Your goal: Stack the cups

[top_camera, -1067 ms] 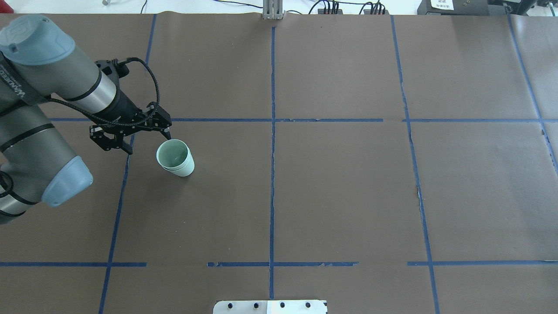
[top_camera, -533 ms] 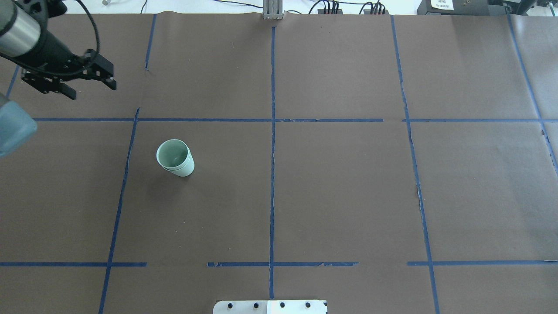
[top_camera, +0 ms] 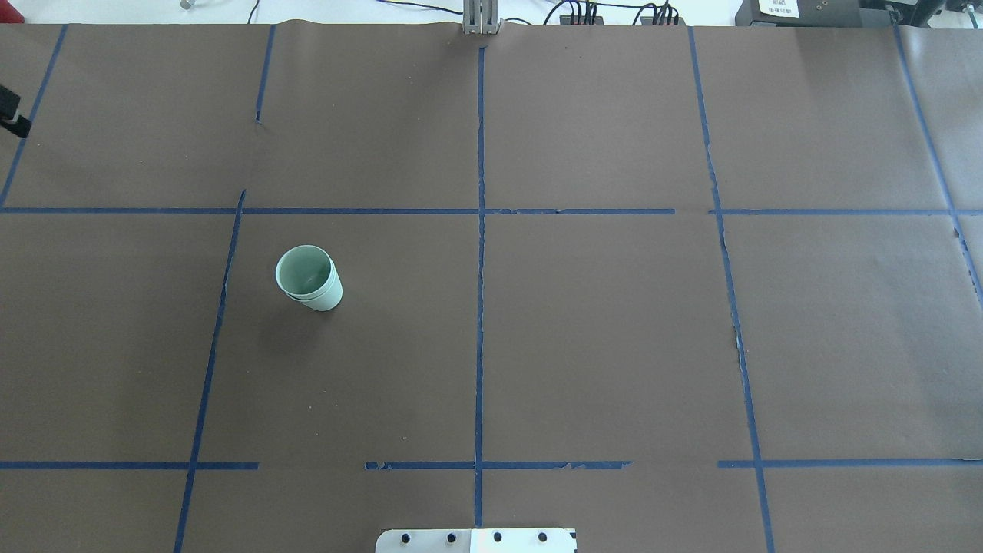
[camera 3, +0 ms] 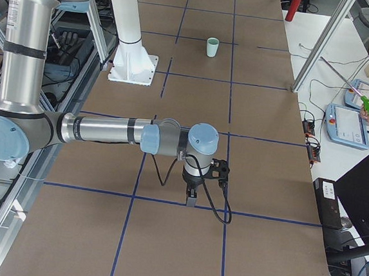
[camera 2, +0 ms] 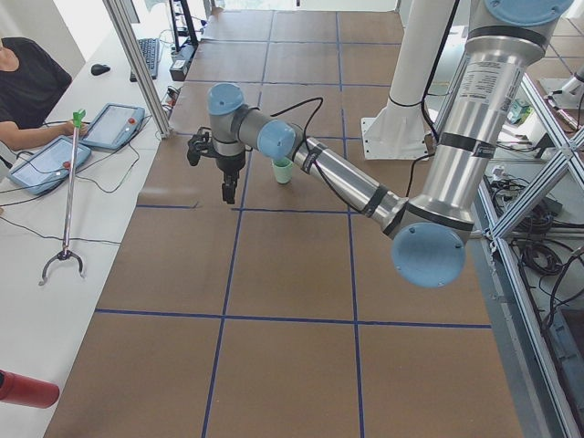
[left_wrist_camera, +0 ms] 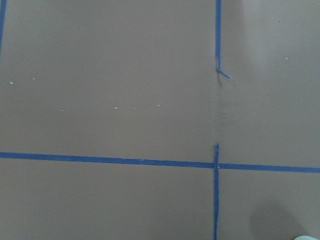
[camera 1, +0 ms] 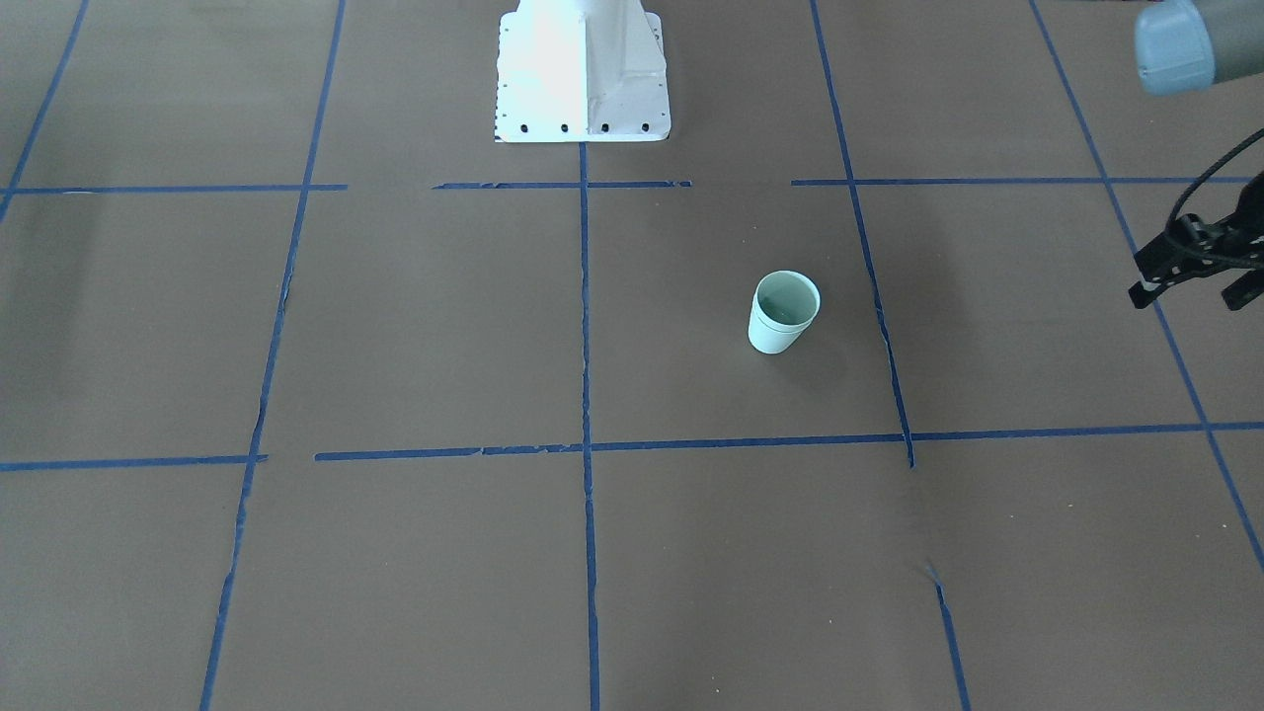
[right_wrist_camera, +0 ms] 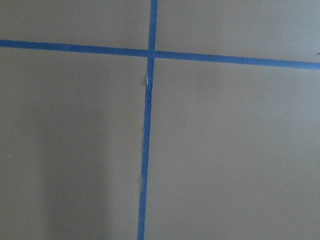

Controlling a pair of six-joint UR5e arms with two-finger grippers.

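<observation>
Two pale mint-green cups stand upright on the brown table, one nested inside the other. They also show in the front view, the left view and the right view. My left gripper is open and empty, raised well to the cups' left, at the front view's right edge; only a black bit of it shows overhead. My right gripper shows only in the right side view, far from the cups, and is open.
The table is brown paper with a grid of blue tape lines. The white robot base stands at the table's near edge. An operator with tablets and a grabber stick is beyond the far side.
My left arm has pulled back from beside the cups, up and to the left, almost out of the overhead view. The nested cups have not moved.
</observation>
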